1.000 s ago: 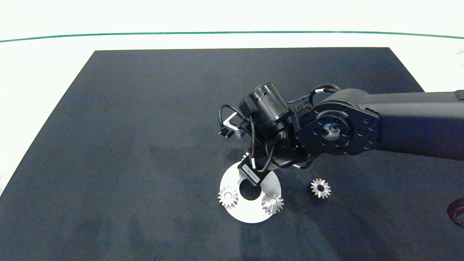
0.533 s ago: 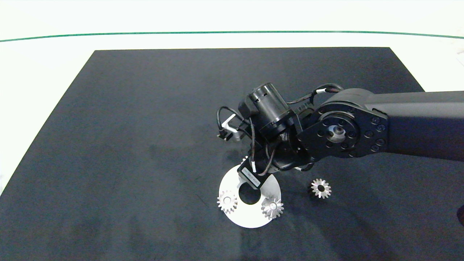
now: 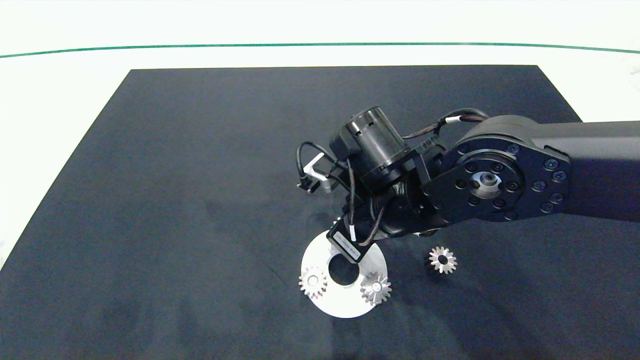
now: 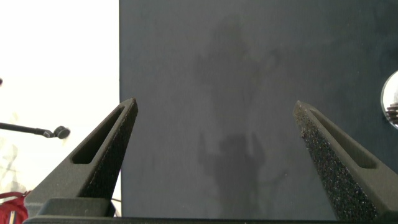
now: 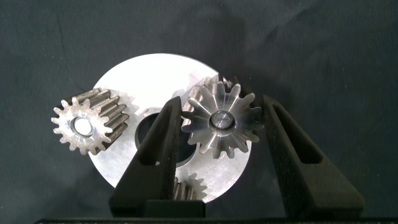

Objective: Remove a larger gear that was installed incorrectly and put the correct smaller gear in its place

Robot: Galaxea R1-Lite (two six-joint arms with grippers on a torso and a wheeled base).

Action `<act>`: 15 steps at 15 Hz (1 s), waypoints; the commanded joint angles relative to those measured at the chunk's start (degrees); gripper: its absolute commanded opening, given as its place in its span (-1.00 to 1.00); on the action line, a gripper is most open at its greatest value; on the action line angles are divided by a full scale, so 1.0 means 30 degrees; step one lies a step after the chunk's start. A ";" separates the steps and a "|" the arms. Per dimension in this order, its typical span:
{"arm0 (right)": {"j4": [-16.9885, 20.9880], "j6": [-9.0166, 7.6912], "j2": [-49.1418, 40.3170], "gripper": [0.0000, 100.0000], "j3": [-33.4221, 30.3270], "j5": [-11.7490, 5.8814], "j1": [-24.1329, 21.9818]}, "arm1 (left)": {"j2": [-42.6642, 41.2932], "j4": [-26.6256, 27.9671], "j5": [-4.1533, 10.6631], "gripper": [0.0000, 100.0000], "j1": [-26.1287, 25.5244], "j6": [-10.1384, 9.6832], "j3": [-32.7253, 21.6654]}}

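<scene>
Steel larger gear [image 5: 221, 126] on its white disc [image 5: 134, 74], bracketed by the right gripper [image 5: 222, 134].
Fingers closed, gripping the gear; pulling off-centre could jam teeth or drag the disc.

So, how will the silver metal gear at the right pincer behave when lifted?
This silver metal toothed gear looks solid, so probably stiff and heavy for its size. Its shiny pointed teeth may slip in the right pincer.

My right arm [image 3: 575, 170] is matte black, its round joint plate [image 3: 492, 181] ringed with screws around a silver hub. Beside that plate sit a black cylinder [image 3: 375, 145], looping black cables and a white-labelled tag [image 3: 345, 243].
</scene>
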 commanded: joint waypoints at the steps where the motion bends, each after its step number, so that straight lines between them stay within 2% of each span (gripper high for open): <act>1: 0.0054 -0.0051 -0.0583 -0.26 0.0076 -0.0009 0.0205 | 0.0010 0.0089 0.0019 1.00 0.0007 0.0017 -0.0003; 7: 0.0054 -0.0022 -0.1491 -0.26 0.0456 -0.0038 0.0293 | 0.0010 0.0089 0.0019 1.00 0.0007 0.0017 0.0026; 8: 0.0054 -0.0022 -0.1520 1.00 0.0544 -0.0272 0.0293 | 0.0010 0.0089 0.0019 1.00 0.0007 0.0017 0.0026; 10: 0.0054 -0.0022 -0.1491 1.00 0.0632 -0.0770 0.0293 | 0.0010 0.0089 0.0019 1.00 0.0007 0.0017 0.0026; 15: 0.0083 -0.0051 -0.1432 1.00 0.1042 -0.0917 0.0264 | 0.0010 0.0089 0.0019 1.00 0.0007 0.0017 0.0026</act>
